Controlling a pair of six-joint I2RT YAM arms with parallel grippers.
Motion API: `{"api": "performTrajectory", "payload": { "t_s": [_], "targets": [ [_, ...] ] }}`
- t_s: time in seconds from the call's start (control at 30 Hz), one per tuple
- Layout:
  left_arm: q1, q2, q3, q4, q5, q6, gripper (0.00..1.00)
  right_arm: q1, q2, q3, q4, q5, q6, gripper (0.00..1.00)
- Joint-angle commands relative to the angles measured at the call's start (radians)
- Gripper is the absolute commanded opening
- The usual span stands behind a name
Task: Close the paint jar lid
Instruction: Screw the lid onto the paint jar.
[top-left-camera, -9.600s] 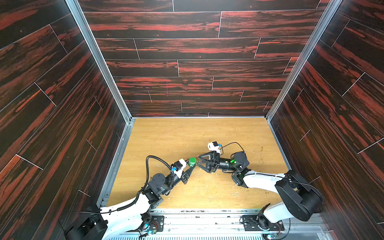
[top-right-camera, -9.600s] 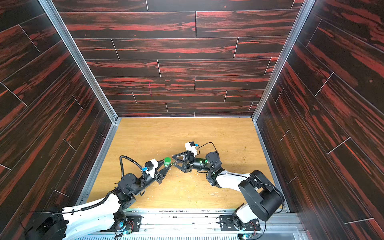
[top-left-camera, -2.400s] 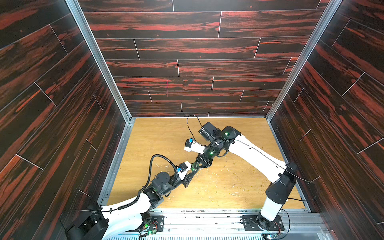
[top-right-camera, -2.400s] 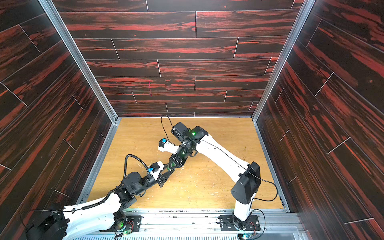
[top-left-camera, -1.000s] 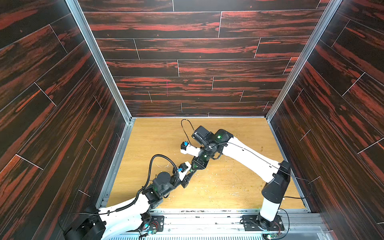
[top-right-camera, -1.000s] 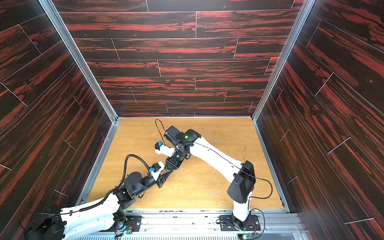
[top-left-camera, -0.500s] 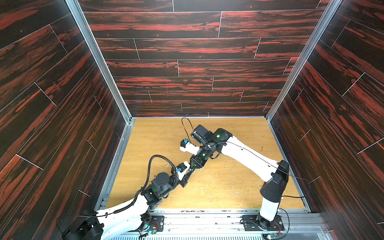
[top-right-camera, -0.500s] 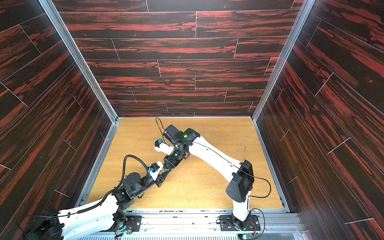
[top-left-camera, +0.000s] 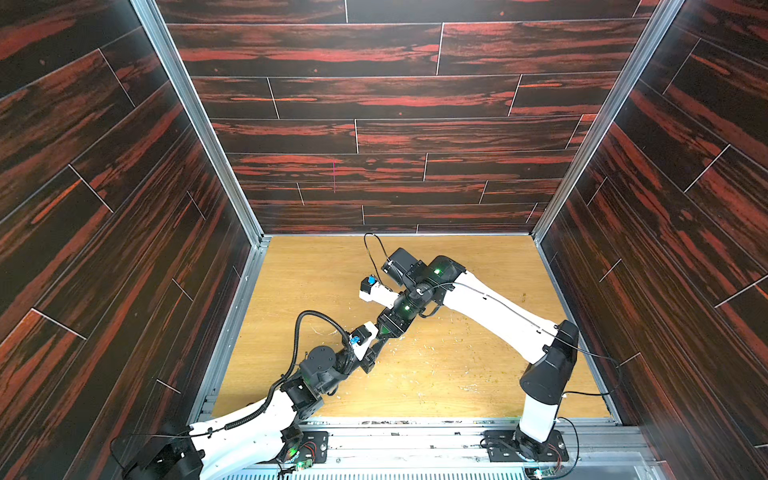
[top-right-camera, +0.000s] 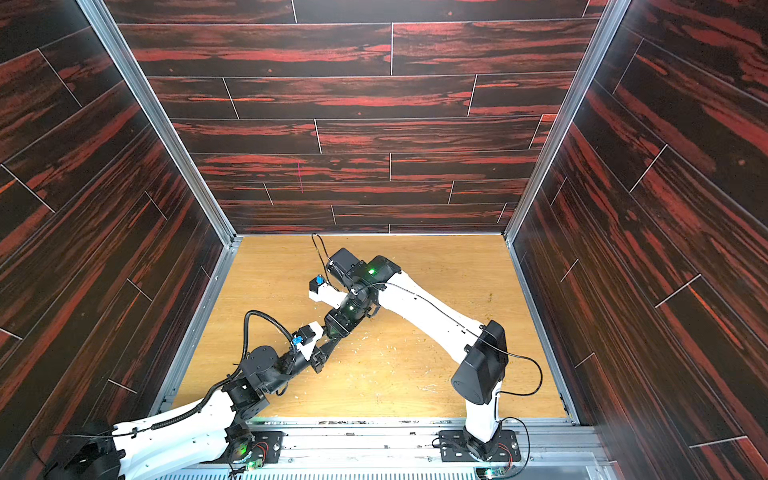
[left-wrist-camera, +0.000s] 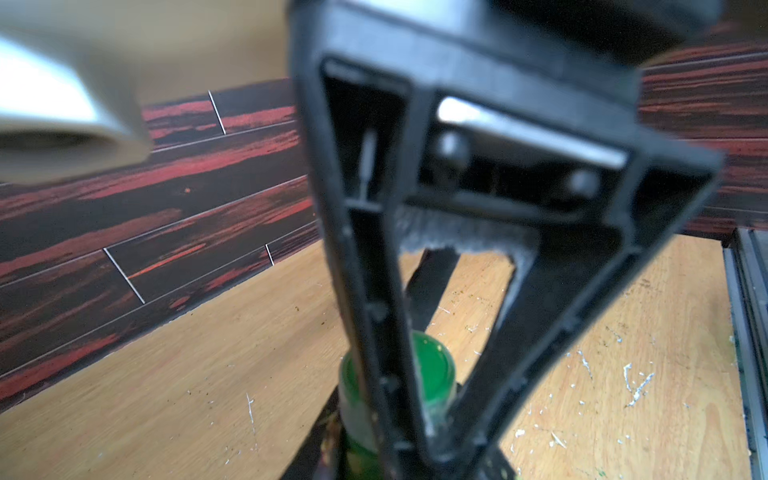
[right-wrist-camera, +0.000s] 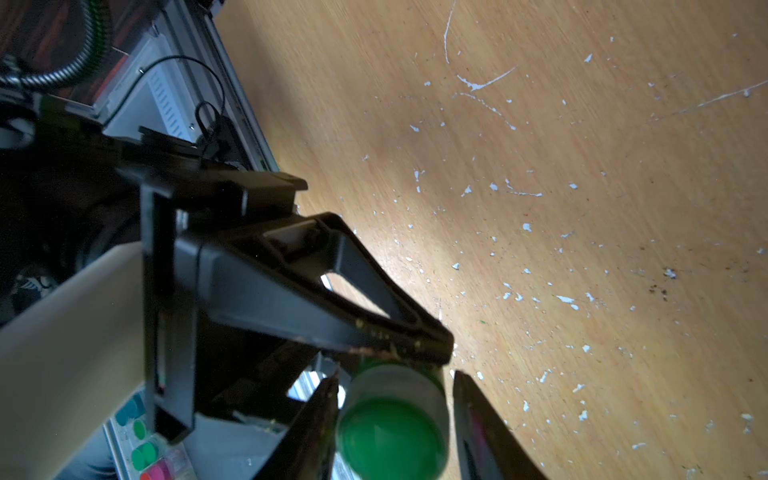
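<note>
Figure. Over the bench, the right gripper had just opened, and its fingers stood clear on either side of the lid. The left gripper stayed clamped on the paint jar. The lid sat capping the jar, so the closing step looked finished, with only withdrawal apparently remaining.

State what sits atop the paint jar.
The lid caps the paint jar, flanked by the right gripper's open fingers. The left gripper covers the jar's base; thread seating is hidden.
</note>
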Motion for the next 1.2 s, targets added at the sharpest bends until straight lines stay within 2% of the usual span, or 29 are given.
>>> {"api": "performTrajectory", "payload": {
  "t_s": [0.0,0.4,0.67,0.83,1.0,1.17],
  "targets": [
    [0.006,-0.026,0.014,0.107,-0.020,0.002,0.08,0.008,-0.006,-0.002,-0.054,-0.053,-0.001,0.53],
    [0.005,-0.027,0.013,0.100,-0.021,-0.005,0.08,-0.038,-0.080,-0.039,0.006,-0.127,0.029,0.70],
    [0.006,-0.025,0.016,0.096,-0.021,-0.006,0.08,-0.110,-0.162,-0.126,0.115,-0.309,0.086,0.76],
    [0.005,-0.025,0.017,0.101,-0.023,-0.009,0.08,-0.173,-0.219,-0.220,0.216,-0.440,0.160,0.76],
    [0.006,-0.022,0.022,0.104,-0.021,-0.014,0.08,-0.253,-0.302,-0.384,0.438,-0.566,0.333,0.76],
    [0.005,-0.022,0.027,0.116,-0.021,-0.022,0.08,-0.307,-0.395,-0.654,0.860,-0.665,0.644,0.76]
  ]
}}
